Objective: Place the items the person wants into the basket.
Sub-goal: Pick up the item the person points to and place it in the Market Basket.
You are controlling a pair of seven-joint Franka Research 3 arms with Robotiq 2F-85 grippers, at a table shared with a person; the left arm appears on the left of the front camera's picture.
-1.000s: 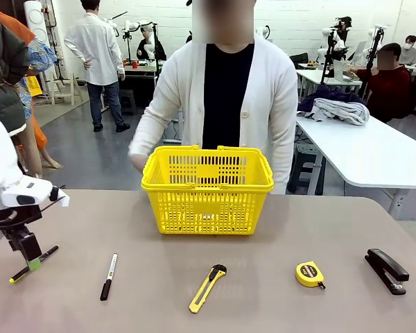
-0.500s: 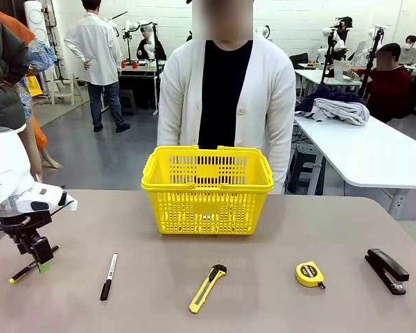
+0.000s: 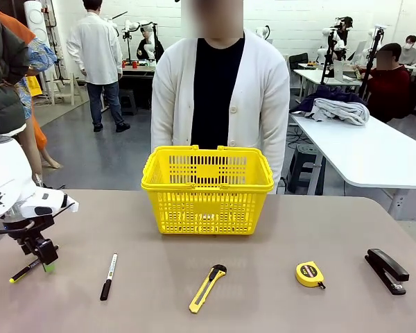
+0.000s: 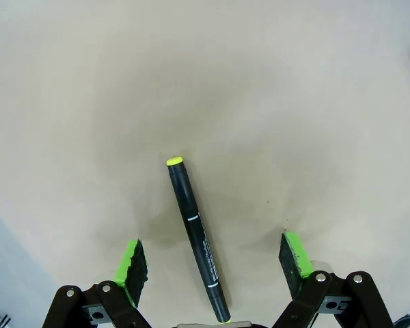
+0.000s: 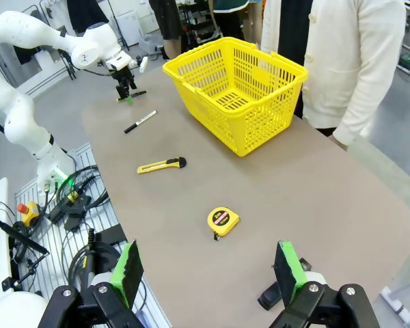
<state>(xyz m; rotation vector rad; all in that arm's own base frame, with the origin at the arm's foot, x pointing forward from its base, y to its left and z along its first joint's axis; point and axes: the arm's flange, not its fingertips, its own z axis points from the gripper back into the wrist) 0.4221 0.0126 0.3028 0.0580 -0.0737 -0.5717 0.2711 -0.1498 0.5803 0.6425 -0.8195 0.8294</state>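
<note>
The slim black pen with a yellow tip lies flat on the table, between the fingers of my left gripper. The jaws stand apart on either side of it, with a gap to each pad. From the front, that gripper is low over the pen at the table's left edge. The yellow basket stands mid-table before the person. The tape measure and black stapler lie front right. My right gripper hangs open high up, angled toward the tape measure.
A white-barrelled marker and a yellow utility knife lie along the front of the table between pen and tape measure. The person stands behind the basket, arms down. Other tables and people are farther back.
My left gripper has shifted slightly right and settled low over the pen. The person's hand beside the basket has dropped back to their side.
</note>
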